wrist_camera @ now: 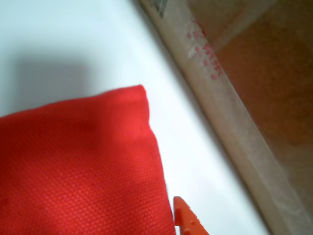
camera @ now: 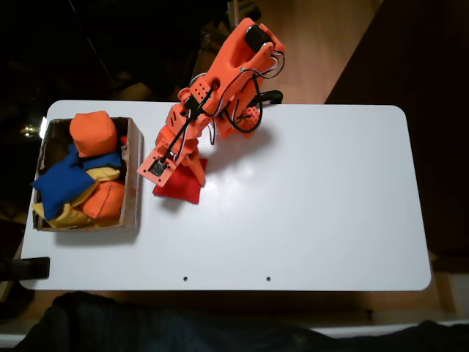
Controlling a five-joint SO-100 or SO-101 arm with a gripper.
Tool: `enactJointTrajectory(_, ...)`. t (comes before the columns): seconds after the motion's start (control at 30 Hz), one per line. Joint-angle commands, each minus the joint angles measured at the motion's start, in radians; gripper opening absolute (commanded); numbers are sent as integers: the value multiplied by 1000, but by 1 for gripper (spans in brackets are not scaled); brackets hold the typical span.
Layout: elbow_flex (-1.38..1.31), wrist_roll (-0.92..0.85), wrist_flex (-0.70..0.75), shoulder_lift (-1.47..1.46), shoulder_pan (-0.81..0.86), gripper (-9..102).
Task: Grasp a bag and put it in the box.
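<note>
Lying flat on the white rectangular tabletop (camera: 308,205), the small square bright red fabric beanbag (camera: 179,186) is seen just beside the outer wall of the shallow brown cardboard box (camera: 133,183), on the right of it in the fixed view, with a narrow strip of white surface left between the two. In the wrist view the woven red cloth (wrist_camera: 78,166) is shown close up, one corner pointing toward the pale cardboard wall (wrist_camera: 230,127), on which faint red printed marks can be made out. A single orange plastic fingertip (wrist_camera: 188,220) is seen at the bottom edge of that view, just beside the bag's edge; whether it touches the cloth cannot be told.

The orange two-finger gripper (camera: 183,172) is lowered over the upper part of the bag in the fixed view, its body covering the jaws, so how far they are spread, and whether anything is held, cannot be told.

Inside the box, a blue beanbag (camera: 62,183) is draped across the middle, with an orange beanbag (camera: 94,133) at the far end, another orange one (camera: 106,199) nearer, and yellow cloth (camera: 66,214) beneath them. Two small dark holes (camera: 185,279) are visible near the table's near edge.

Beyond the table, the arm's orange base (camera: 245,73) is mounted at the far edge, and wooden flooring (camera: 330,44) is seen behind it.
</note>
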Motion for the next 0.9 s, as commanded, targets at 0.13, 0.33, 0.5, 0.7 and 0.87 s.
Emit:
enactJointTrajectory(0.13,-8,12,-31,-21,-12,80)
enactJointTrajectory(0.33,-6,18,-51,-37,-17,75)
enactJointTrajectory(0.5,-6,23,-57,-48,-17,71)
enactJointTrajectory(0.7,-6,28,-67,-55,-18,66)
enactJointTrajectory(0.87,-6,40,-78,-61,-21,63)
